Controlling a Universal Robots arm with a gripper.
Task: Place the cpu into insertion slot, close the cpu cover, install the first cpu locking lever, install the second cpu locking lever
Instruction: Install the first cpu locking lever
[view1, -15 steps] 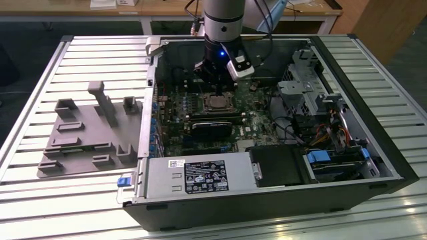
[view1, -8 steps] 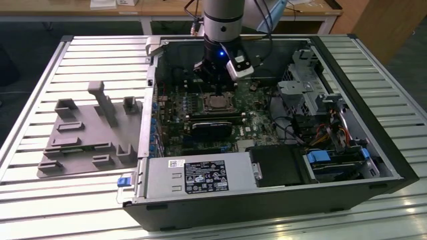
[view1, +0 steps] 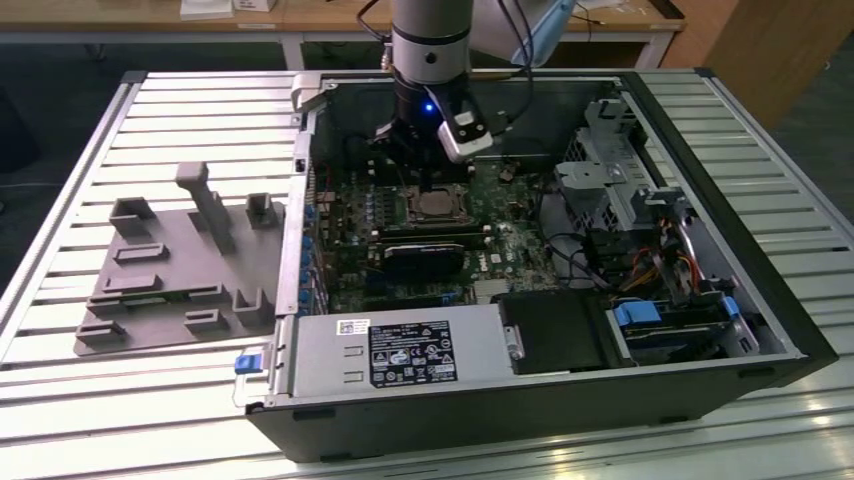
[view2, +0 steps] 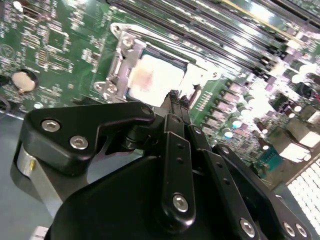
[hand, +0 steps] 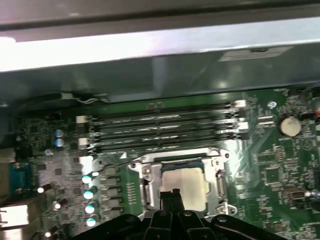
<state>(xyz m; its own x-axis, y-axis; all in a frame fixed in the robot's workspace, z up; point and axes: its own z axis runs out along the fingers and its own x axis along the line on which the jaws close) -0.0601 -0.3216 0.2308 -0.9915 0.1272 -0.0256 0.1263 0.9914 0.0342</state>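
Slatted metal bench ran right up to where I stood, and on it lay a big black computer case with its open side facing up. A silver power supply filled the case's near corner. To the exterior view's left of the case, a grey moulded fixture sat flat on the bench. Inside the case I could see the green motherboard. The grey arm came straight down over the motherboard's far half. Four long dark memory slots ran side by side just beyond the socket. The black claw hung low over the socket with its fingertips drawn together, so it was closed, and I couldn't tell whether they touched the metal below. The cpu cover lay flat, its silvery frame ringing the chip on all sides. A dark strip of the insertion slot showed inside that frame. The cpu sat seated in the slot, its pale metal top showing through the cover's cut-out in both wrist views, just beyond the claw's tips.
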